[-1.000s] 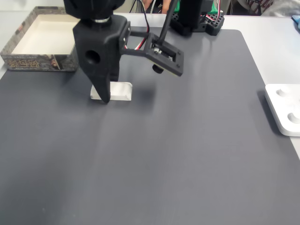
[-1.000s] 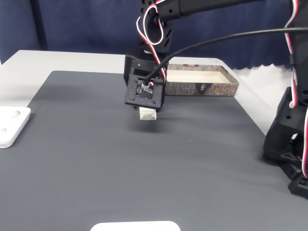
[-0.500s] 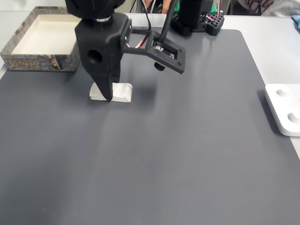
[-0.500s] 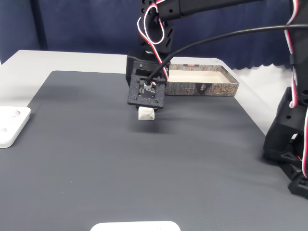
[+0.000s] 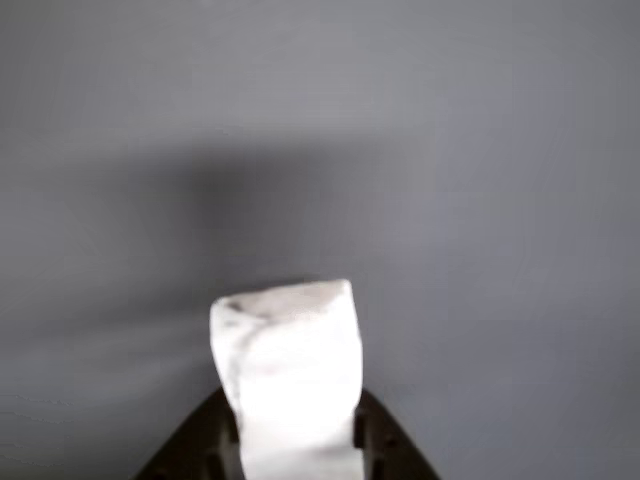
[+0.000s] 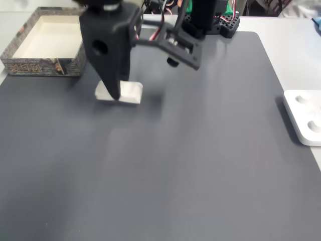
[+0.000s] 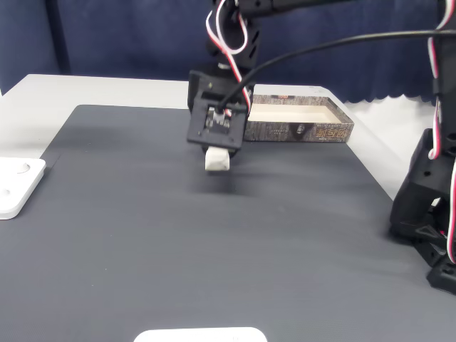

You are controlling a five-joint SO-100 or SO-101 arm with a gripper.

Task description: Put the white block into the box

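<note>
The white block [image 6: 126, 92] hangs a little above the dark mat, and my gripper [image 6: 114, 93] is shut on it. In a fixed view the block [image 7: 217, 161] shows just under the gripper's camera mount, with its shadow on the mat below. In the other view the block [image 5: 290, 365] stands up between the two dark fingers [image 5: 198, 452] of the gripper [image 5: 295, 462]. The box [image 6: 42, 67], with cream inner walls and a speckled rim, sits at the mat's far left corner, a short way from the block. In a fixed view the box [image 7: 299, 132] lies behind and to the right of the gripper [image 7: 217, 154].
A flat white device [image 6: 304, 116] with round knobs lies off the mat's right edge, also seen as the white device [image 7: 14, 187] at the left. The arm's black base [image 7: 427, 214] stands at the right. A white rounded object [image 7: 199, 333] sits at the near edge.
The gripper has risen with the white block in it, lifting it off the mat and shifting it slightly toward the box.
</note>
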